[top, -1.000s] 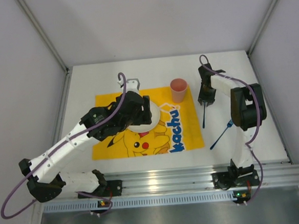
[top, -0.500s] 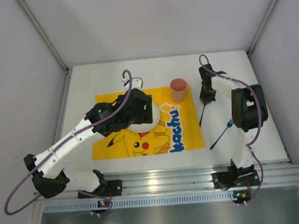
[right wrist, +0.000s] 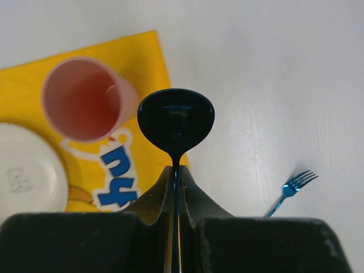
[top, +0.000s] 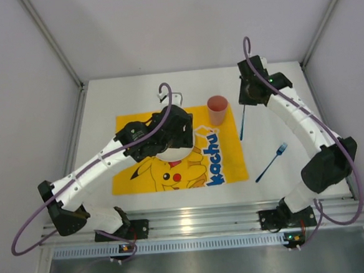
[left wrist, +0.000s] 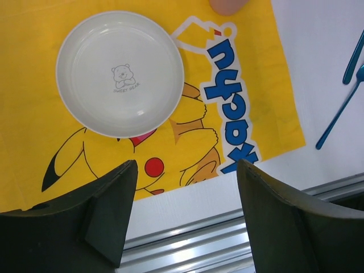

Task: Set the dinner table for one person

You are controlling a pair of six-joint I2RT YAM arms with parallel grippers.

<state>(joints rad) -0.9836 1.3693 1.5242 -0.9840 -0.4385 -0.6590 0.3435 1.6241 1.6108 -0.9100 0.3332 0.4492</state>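
The white dinner table [top: 98, 105] carries a yellow Pikachu mat [top: 224, 158]. A white plate with a bear print [left wrist: 120, 74] lies on the mat, and a pink cup [top: 217, 109] stands at the mat's far right corner. My left gripper [top: 175, 134] hovers over the plate [top: 171, 155], open and empty, jaws wide apart [left wrist: 185, 210]. My right gripper [top: 249, 97] is shut on the handle of a blue spoon [top: 242, 123], whose bowl [right wrist: 176, 120] points away from it, just right of the cup [right wrist: 82, 99]. A blue fork [top: 271, 162] lies on the table right of the mat.
Grey walls enclose the table on three sides. A metal rail [top: 237, 217] runs along the near edge by the arm bases. The fork [right wrist: 290, 190] lies slanted between the mat's right edge and the right arm's base.
My right gripper has moved toward the far side with the spoon, its arm stretching out. My left gripper has drifted a little farther and right above the plate.
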